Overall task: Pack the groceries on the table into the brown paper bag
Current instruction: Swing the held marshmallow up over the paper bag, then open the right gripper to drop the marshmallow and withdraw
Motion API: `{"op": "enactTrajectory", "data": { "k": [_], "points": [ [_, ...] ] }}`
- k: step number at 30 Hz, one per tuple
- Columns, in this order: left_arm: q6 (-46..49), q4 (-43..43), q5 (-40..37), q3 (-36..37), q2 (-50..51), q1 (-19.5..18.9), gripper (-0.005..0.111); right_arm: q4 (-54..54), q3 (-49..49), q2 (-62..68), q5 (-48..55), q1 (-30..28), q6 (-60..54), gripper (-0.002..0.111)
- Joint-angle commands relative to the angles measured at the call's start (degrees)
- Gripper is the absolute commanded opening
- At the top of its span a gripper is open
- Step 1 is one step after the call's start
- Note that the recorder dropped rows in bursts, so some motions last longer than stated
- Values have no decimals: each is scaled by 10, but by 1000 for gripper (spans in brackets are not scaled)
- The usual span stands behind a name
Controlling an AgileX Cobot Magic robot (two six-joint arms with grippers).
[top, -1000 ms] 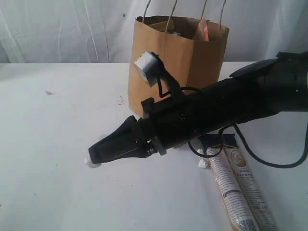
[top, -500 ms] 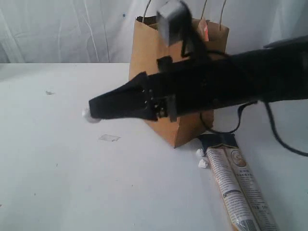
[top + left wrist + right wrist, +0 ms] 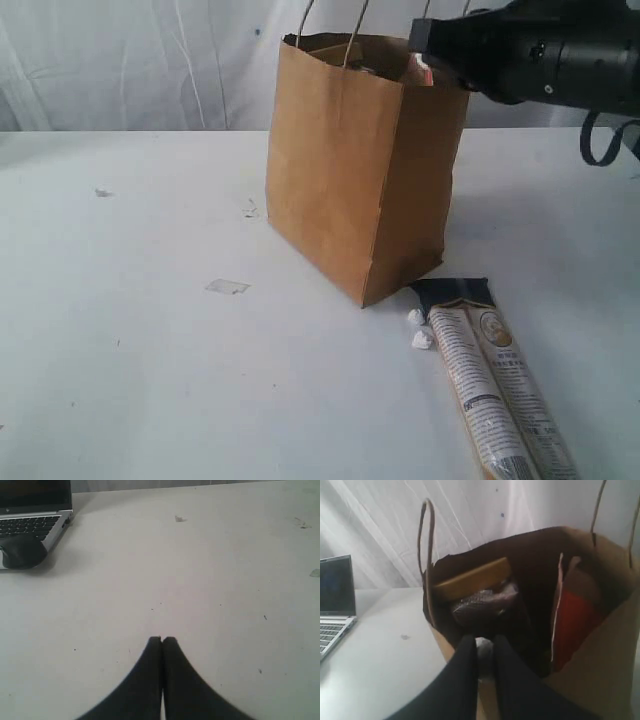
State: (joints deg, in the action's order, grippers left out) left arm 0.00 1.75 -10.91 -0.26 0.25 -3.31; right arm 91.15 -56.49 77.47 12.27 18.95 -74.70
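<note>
- R gripper (image 3: 484, 641) is up over the open mouth of the brown paper bag (image 3: 340, 170). Its fingers are pinched on a small white item (image 3: 484, 651), poss. the white-blue carton; too blurry to say.
- 1 s ago the R arm (image 3: 540, 55) lay low across the front of the bag, tip down at the table (image 3: 120, 380) on that white item. Half a sec ago it was lifted to mid-bag height. Now it's at the top right corner and the bag front is fully in view.
- Bag hasn't shifted: upright, mid-table, handles up.
- Inside the bag, per R wrist cam: gold lid (image 3: 472, 578) against the far wall, dark jar (image 3: 485, 602) just below it, red pouch with white edge (image 3: 572, 615) standing along the side wall.
- Long beige printed packet (image 3: 495, 390) lies flat on the table near the bag's front corner, same spot as before, w/ two white bits (image 3: 421, 340) beside its dark end.
- Small pale flat scrap (image 3: 227, 287), hidden by the arm 1 s ago, shows on the table left of the bag.
- L gripper (image 3: 161, 640): fingers pressed together, nothing between them, over bare table. Laptop (image 3: 30, 515) and mouse (image 3: 22, 550) are well apart from it.
</note>
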Motion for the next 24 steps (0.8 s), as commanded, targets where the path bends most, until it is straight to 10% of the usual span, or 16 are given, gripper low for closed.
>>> {"op": "enactTrajectory", "data": {
  "k": [1, 24],
  "points": [
    [0, 3, 2, 3, -3, 0, 0, 3, -29, -6, -6, -1, -36, 0],
    [0, 3, 2, 3, -3, 0, 0, 3, -89, 82, -5, -1, -125, 0]
  ]
}}
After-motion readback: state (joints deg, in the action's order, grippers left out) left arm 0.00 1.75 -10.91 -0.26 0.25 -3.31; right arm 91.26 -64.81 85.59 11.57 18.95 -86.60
